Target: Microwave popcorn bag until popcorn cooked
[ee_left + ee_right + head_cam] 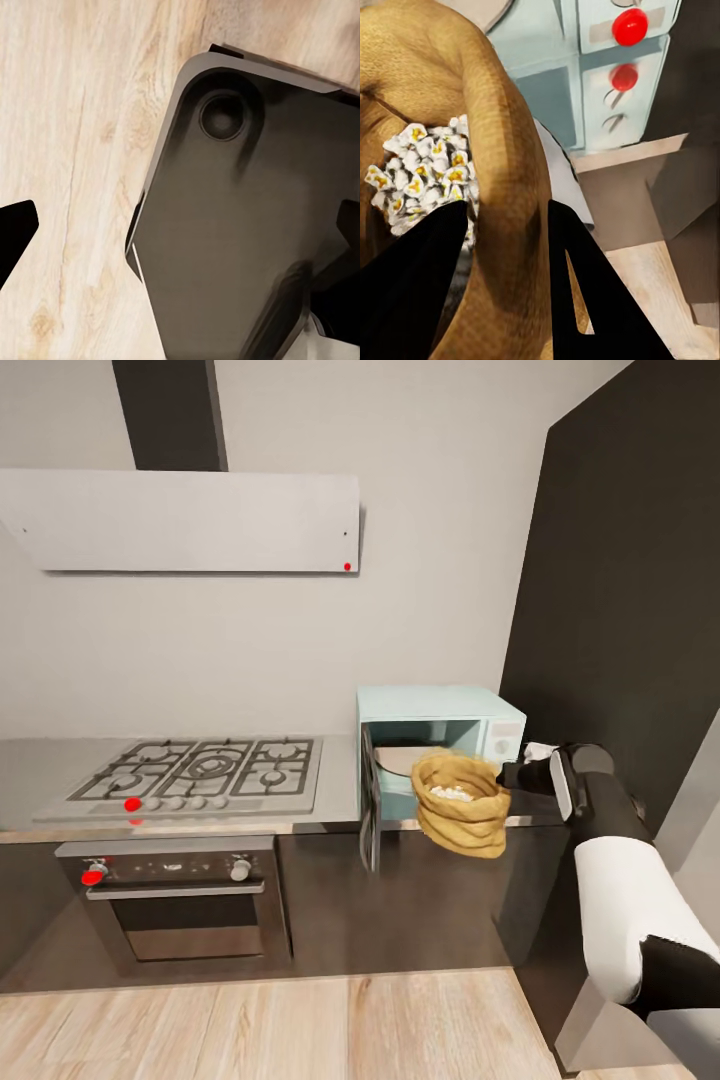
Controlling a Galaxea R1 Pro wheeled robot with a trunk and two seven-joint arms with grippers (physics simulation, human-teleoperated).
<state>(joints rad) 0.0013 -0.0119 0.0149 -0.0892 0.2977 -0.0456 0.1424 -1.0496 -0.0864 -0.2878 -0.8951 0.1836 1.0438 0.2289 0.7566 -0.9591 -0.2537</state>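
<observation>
I hold the popcorn bag [460, 803] in front of the open microwave [440, 732], off the countertop [340, 780]; I should keep it upright and slide it in level. The right gripper [506, 289] pinches its rolled rim, and this wrist view shows the popcorn [424, 169] clearly.

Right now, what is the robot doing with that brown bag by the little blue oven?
The robot's right end effector is pinching the rim of the popcorn bag, one finger inside and one outside. It holds the bag in the air just in front of the microwave, whose door hangs open. White, puffed popcorn sits inside the bag. The left end effector points at the wooden floor, holding nothing.
</observation>
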